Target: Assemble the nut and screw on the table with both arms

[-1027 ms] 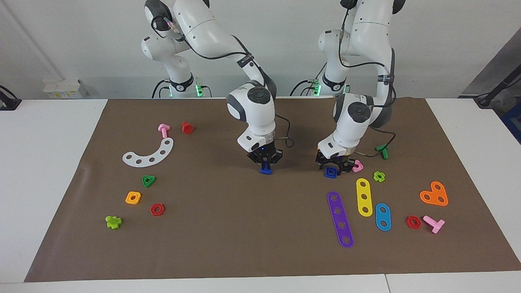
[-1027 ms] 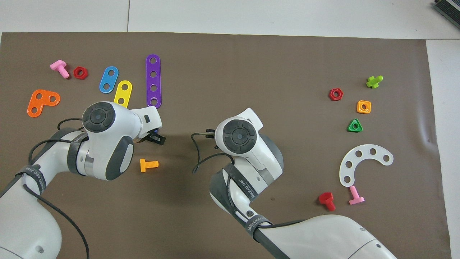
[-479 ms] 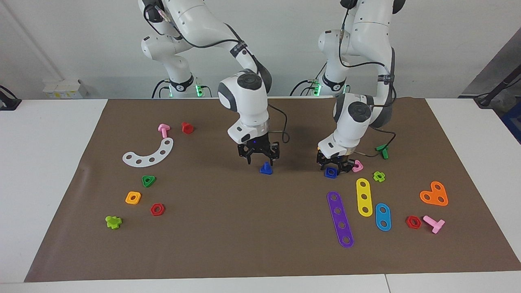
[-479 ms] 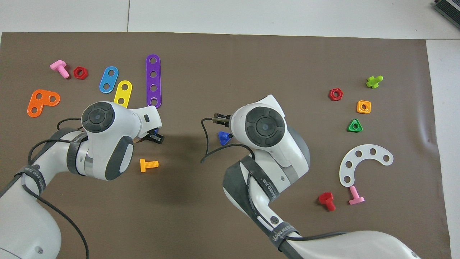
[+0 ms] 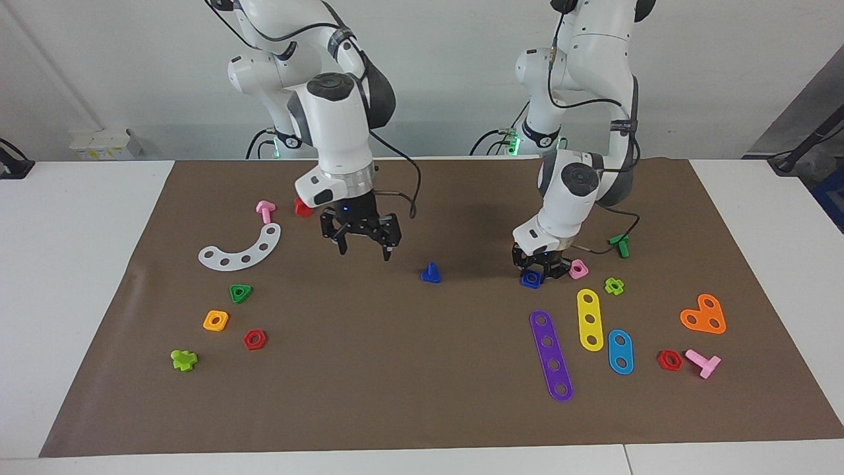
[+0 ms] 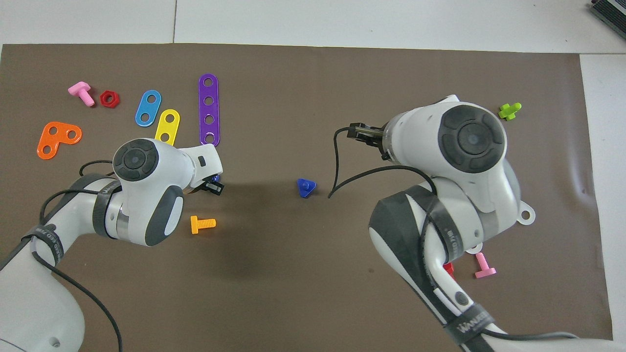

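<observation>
On the brown mat (image 5: 395,369) of the white surface (image 5: 66,264), the screw (image 5: 430,273) stands head-down with its shaft up near the middle, free of both arms. The right gripper (image 5: 362,250) hangs in the air at about ten o'clock from the screw, its fingers (image 5: 342,247) spread apart and holding nothing. At three o'clock from the screw, the left gripper (image 5: 535,272) is down at the mat with its fingers closed on the nut (image 5: 530,280), and a pink square nut (image 5: 579,269) lies just beside it toward the left arm's end.
</observation>
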